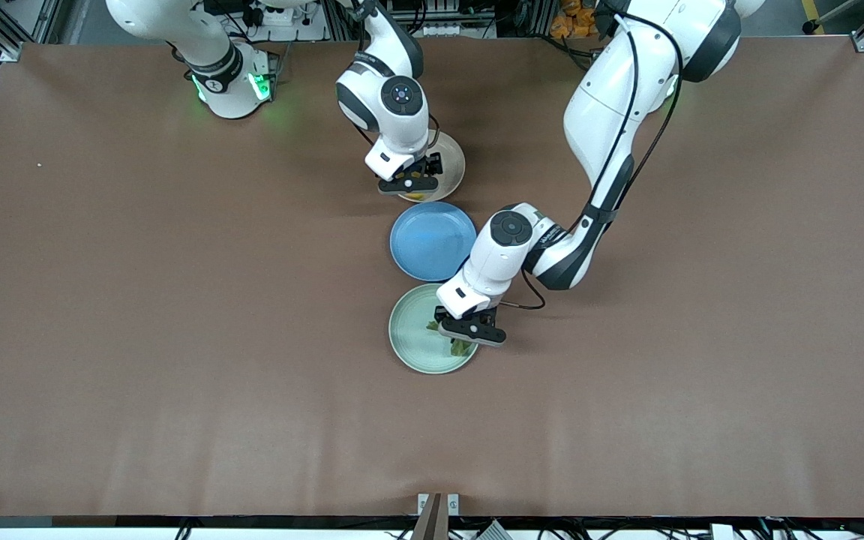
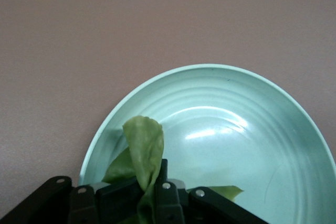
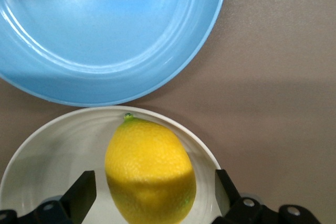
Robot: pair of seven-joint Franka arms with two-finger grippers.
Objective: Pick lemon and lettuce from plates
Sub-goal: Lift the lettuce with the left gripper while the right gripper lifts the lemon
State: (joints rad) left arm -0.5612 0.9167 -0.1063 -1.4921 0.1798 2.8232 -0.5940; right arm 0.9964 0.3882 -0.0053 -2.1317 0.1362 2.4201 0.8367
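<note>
Both grasps are mid-way: the left gripper [image 1: 469, 335] has its jaws pinched on the lettuce [image 2: 143, 145], at about 4 o'clock on the mint plate [image 1: 409, 352]; the right gripper [image 1: 411, 182] straddles the lemon [image 3: 149, 169] on the beige plate [image 1: 453, 169], jaws wide and apart from it; next, I judge, close right, then lift both.

- Left gripper [image 1: 469, 335] sits low on the mint green plate [image 1: 417, 349], over the lettuce [image 1: 457, 346].
- Right gripper [image 1: 410, 182] is over the beige plate [image 1: 453, 166].
- Blue plate [image 1: 433, 241] lies between them.
</note>
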